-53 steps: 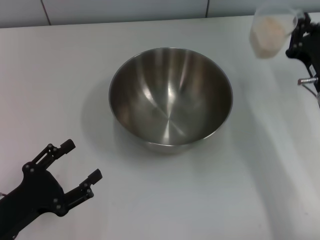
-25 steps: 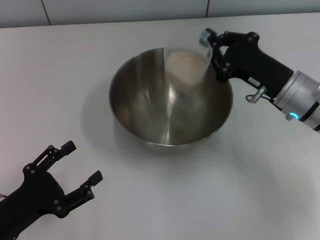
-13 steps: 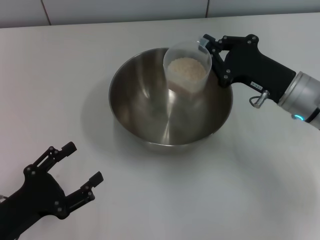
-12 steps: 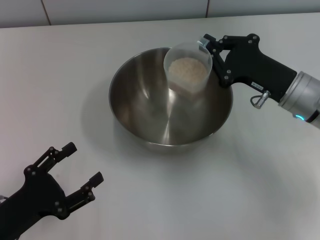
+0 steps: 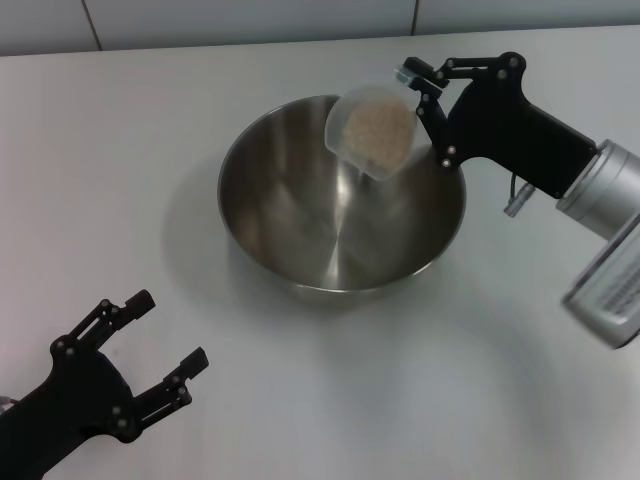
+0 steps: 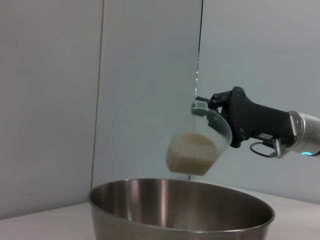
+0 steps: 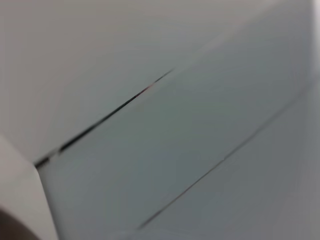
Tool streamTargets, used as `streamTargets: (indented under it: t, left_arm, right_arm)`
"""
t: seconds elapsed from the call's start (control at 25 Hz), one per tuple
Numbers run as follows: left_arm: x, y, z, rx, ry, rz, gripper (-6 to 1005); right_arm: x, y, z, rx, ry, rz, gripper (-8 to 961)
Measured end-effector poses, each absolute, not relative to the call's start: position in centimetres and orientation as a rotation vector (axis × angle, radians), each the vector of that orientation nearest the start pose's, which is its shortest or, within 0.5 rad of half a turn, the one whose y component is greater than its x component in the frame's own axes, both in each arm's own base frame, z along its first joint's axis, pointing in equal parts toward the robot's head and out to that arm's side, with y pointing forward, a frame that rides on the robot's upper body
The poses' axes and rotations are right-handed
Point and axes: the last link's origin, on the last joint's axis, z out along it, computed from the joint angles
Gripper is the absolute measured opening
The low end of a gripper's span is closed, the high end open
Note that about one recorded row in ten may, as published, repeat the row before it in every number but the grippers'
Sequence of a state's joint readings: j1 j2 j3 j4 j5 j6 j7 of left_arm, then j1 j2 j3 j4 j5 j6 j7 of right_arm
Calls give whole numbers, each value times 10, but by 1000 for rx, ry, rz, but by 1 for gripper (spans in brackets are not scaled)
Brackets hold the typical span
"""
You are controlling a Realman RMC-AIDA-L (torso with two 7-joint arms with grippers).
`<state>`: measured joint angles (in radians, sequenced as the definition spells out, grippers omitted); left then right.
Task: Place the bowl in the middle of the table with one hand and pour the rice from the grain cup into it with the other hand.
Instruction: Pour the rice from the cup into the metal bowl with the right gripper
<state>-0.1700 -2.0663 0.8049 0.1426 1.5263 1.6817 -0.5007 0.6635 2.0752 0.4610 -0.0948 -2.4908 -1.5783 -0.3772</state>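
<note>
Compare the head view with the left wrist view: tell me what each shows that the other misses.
Only the head view shows the left pincer, open and idle above the table, and the bowl's empty inside. Only the left wrist view shows, side-on, the clear gap between the tilted grain cup and the bowl rim. Both show the right pincer gripping the cup of rice over the bowl.

Bowl (image 5: 340,195) mid-table (image 5: 150,150). Grain cup (image 5: 369,130) tilted above bowl's far-right rim, rice (image 5: 378,130) inside, held by right pincer (image 5: 425,85). Left pincer (image 5: 140,345) at near-left corner, well apart from the bowl.
</note>
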Motion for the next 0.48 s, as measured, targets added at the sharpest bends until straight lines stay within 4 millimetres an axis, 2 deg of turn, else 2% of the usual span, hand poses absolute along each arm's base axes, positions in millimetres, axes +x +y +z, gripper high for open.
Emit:
streamTargets:
  t: [0.08,0.12,0.28,0.48]
  left_arm:
    - [-330,182,-42,-2312,-413,-974,868]
    - [-330,182,-42,-2312,-413,-974,868]
    - [-330,181,-42,-2310,-415,-973,868]
    - [-331,182,-42,-2307,-415,-971,868]
  right_arm:
    - [232,336,-35,-1802,-900,469,23]
    - [232,336,-35,-1802,-900,469,22]
    - [227,333,-45,-1660,-1104,321,20]
    - [226,330,-49,-1533,-1269,195,19]
